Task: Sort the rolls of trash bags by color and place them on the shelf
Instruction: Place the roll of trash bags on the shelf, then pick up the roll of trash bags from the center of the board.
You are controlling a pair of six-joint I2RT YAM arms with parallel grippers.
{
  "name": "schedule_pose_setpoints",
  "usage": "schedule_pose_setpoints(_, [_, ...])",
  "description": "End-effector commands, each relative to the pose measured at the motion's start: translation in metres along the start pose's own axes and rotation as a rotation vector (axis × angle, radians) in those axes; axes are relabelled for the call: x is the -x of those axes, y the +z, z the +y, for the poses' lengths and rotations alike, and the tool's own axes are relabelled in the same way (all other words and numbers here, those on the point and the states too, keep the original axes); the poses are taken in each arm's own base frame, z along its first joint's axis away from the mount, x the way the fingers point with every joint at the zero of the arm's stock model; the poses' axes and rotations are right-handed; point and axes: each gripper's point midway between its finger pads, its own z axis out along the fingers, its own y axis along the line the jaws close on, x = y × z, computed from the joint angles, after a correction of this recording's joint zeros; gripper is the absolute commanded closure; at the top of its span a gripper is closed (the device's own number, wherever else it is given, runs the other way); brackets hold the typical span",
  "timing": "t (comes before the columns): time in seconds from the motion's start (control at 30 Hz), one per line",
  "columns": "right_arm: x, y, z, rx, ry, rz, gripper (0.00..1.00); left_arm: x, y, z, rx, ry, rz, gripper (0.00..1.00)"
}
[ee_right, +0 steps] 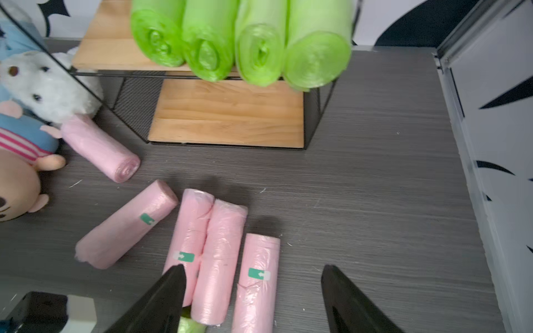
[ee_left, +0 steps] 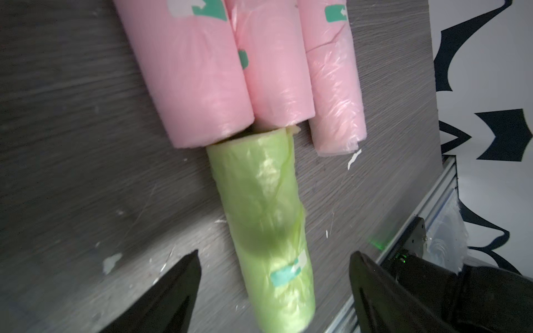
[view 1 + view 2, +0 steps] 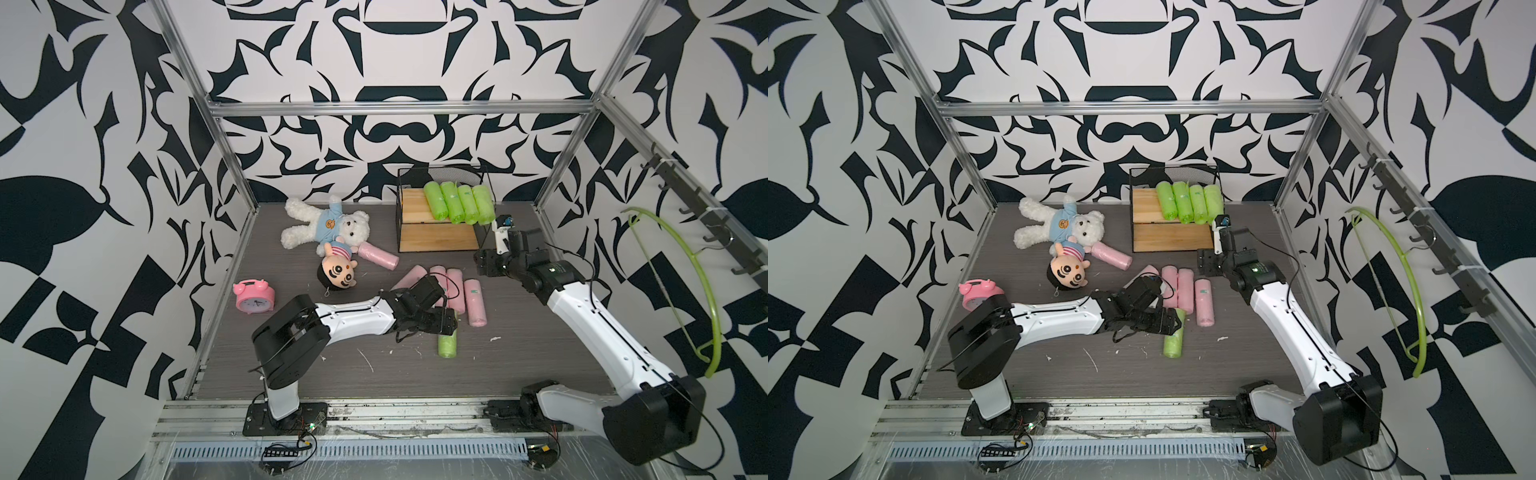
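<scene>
The shelf [image 3: 411, 203] stands at the back right, with several lime green rolls [image 3: 457, 203] side by side on its upper board; its lower board [image 1: 230, 115] is bare. One green roll [image 2: 259, 207] lies on the table, its end against a cluster of pink rolls [image 3: 473, 307]. My left gripper [image 2: 276, 253] hangs open just above this green roll, a finger on each side and neither touching it. Another pink roll [image 3: 378, 255] lies beside the toys. My right gripper [image 1: 254, 265] is open and empty above the pink cluster, in front of the shelf.
A white teddy bear [image 3: 320, 226] and a doll [image 3: 338, 270] lie at the back left, and a pink alarm clock [image 3: 253, 295] stands at the left edge. A green hanger [image 3: 685, 282] hangs on the right wall. An aluminium rail [image 2: 427, 207] borders the table.
</scene>
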Motion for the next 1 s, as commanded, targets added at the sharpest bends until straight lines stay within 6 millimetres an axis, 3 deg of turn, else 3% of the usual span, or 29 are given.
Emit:
schedule_pose_setpoints(0.0, [0.013, -0.006, 0.004, 0.028, 0.009, -0.057, 0.20, 0.008, 0.014, 0.000, 0.030, 0.004, -0.013, 0.12])
schedule_pose_setpoints(0.17, [0.013, -0.004, 0.003, 0.028, 0.004, -0.059, 0.20, 0.017, 0.031, 0.007, 0.074, -0.010, -0.039, 0.14])
schedule_pose_setpoints(0.37, [0.015, -0.008, 0.005, 0.037, 0.005, -0.071, 0.20, 0.014, 0.050, 0.012, 0.124, -0.004, -0.009, 0.26])
schedule_pose_setpoints(0.53, [0.014, -0.010, 0.005, 0.040, 0.008, -0.078, 0.19, 0.006, 0.052, 0.020, 0.148, -0.020, 0.010, 0.39])
schedule_pose_setpoints(0.73, [0.010, -0.013, 0.009, 0.070, 0.027, -0.072, 0.19, 0.013, 0.031, 0.016, 0.112, -0.035, -0.066, 0.56])
schedule_pose_setpoints(0.97, [0.014, -0.025, 0.018, 0.126, 0.057, -0.079, 0.19, 0.033, -0.011, 0.008, 0.051, -0.065, -0.176, 0.65])
